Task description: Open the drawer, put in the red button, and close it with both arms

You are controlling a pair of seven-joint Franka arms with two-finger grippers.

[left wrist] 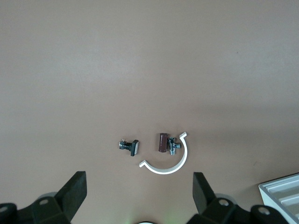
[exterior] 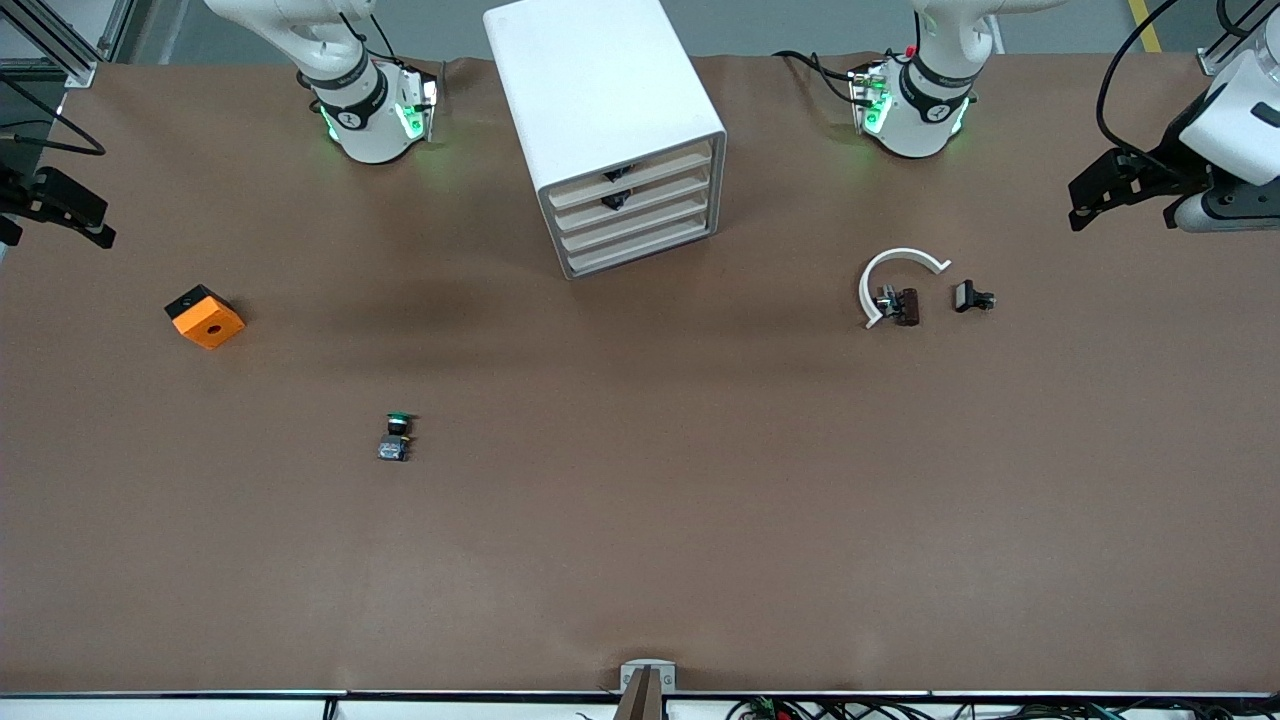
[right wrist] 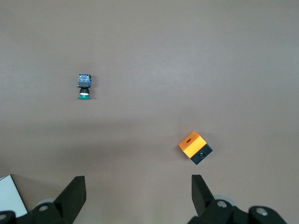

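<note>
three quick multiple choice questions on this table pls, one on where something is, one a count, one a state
1. Where does the green button sit?
A. On the table, nearer to the front camera than the orange block
B. On top of the cabinet
C. Inside an open drawer

2. How many drawer fronts does the cabinet show?
A. Two
B. Four
C. Six

3. How do the jaws of the two arms stand?
A. Both open, holding nothing
B. Both shut on a button
C. One clamped on a drawer handle

Key:
1 A: the green button lies lower in the front view than the orange block.
2 B: four cream drawer fronts are stacked in the cabinet.
3 A: each wrist view shows jaws spread over bare table.
</note>
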